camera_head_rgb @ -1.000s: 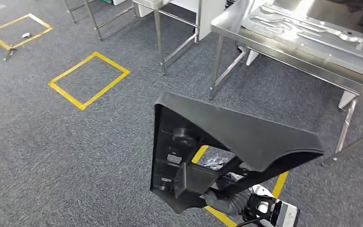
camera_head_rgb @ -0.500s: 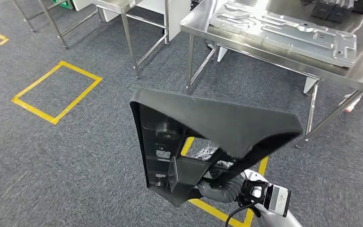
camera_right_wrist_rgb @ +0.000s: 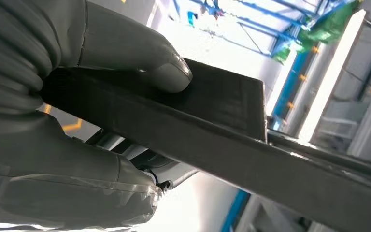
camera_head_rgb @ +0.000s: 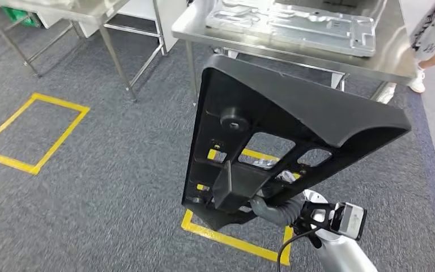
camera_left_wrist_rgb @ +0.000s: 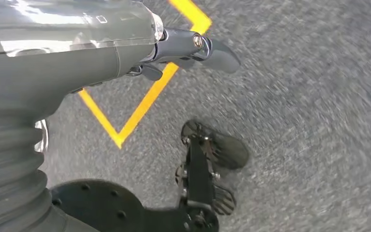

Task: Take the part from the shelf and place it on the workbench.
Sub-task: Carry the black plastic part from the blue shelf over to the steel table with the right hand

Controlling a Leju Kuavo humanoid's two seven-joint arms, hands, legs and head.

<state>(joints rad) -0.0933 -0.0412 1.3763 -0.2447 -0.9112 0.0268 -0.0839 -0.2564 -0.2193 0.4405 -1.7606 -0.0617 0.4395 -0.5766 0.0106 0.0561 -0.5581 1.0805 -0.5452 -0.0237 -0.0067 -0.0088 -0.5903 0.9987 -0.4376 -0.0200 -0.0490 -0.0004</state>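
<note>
A steel workbench (camera_head_rgb: 385, 59) carries what looks like a stamped metal panel (camera_head_rgb: 294, 25), above grey carpet (camera_head_rgb: 90, 181).

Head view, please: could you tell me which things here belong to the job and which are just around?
Job:
- black part, held by the right hand
- steel workbench, ahead

Just around:
- grey metal panel on the workbench
- yellow floor square
- second steel table
- person
</note>
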